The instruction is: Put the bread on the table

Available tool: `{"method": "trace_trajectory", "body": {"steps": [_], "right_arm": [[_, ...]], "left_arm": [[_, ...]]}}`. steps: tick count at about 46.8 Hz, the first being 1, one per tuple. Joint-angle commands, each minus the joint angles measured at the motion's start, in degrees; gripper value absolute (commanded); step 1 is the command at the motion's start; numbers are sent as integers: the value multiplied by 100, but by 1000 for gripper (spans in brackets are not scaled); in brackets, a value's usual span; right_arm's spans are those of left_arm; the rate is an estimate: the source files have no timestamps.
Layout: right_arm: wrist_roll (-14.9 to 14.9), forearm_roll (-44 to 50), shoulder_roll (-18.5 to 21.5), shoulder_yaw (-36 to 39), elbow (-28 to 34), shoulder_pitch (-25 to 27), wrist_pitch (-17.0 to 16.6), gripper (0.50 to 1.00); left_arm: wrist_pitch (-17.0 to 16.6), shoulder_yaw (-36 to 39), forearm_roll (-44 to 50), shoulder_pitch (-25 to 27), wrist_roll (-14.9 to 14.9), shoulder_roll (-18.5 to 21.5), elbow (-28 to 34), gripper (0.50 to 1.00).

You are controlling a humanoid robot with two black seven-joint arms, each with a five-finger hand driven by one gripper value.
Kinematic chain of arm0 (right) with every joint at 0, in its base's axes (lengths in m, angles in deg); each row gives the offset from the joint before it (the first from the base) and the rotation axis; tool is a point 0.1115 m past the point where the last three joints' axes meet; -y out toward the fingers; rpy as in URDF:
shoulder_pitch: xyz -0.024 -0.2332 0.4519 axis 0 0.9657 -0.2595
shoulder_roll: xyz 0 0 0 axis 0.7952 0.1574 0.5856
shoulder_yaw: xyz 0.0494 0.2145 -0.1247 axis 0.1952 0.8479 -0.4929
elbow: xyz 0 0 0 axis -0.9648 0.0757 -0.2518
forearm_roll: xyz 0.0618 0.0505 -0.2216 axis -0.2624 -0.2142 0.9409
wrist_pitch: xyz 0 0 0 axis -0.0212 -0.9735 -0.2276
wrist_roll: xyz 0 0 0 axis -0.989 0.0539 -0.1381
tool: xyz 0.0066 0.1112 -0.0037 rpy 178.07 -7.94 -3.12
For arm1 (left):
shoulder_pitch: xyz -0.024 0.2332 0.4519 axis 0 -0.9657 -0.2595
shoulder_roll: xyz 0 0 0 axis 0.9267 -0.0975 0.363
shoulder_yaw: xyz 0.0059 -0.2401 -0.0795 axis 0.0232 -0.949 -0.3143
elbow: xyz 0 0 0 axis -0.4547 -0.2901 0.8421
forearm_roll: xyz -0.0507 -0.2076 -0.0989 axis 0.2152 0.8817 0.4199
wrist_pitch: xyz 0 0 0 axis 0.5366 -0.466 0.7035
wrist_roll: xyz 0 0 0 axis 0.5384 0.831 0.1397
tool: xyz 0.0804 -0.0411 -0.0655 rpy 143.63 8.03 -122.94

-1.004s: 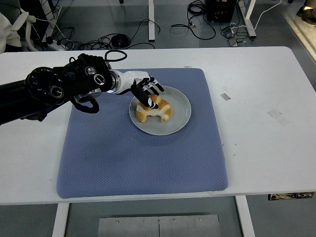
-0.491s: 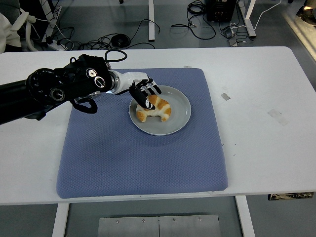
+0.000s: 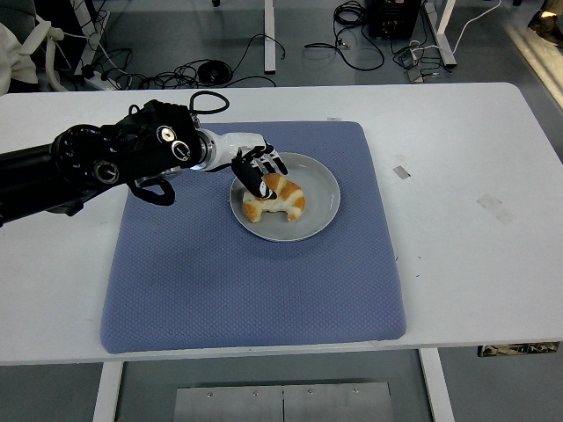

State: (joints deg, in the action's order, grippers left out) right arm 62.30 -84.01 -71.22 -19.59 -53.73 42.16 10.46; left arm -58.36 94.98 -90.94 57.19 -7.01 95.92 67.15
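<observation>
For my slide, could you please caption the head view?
Left robot hand reaching onto bread on a grey plate, blue mat.

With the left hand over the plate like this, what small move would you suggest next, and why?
Probably close the fingers around the bread and lift it slightly. The left hand is at the bread's left end with fingers curled over it, but the bread lies on the grey plate, and a firm grasp is not clearly visible. The blue mat has room for it.

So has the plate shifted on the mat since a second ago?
No. The grey plate sits at the same spot on the blue mat, while the left hand works at the bread.
</observation>
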Motion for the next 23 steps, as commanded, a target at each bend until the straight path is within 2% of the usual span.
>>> {"method": "trace_trajectory", "body": {"steps": [1,7,10,12,13,23], "right_arm": [[0,5,0,0,-3,0,1,1000],[0,5,0,0,-3,0,1,1000],[0,-4,0,0,-3,0,1,1000],[0,5,0,0,-3,0,1,1000],[0,5,0,0,-3,0,1,1000],[0,5,0,0,-3,0,1,1000]], "left_arm": [[0,20,-11,36,-1,-41,0,722],[0,20,-11,45,-1,-41,0,675],[-9,20,-11,45,-1,-41,0,618],[-9,20,-11,45,-1,-41,0,526],[-9,20,-11,45,-1,-41,0,500],[-9,-6,7,63,8,-6,0,500]]}}
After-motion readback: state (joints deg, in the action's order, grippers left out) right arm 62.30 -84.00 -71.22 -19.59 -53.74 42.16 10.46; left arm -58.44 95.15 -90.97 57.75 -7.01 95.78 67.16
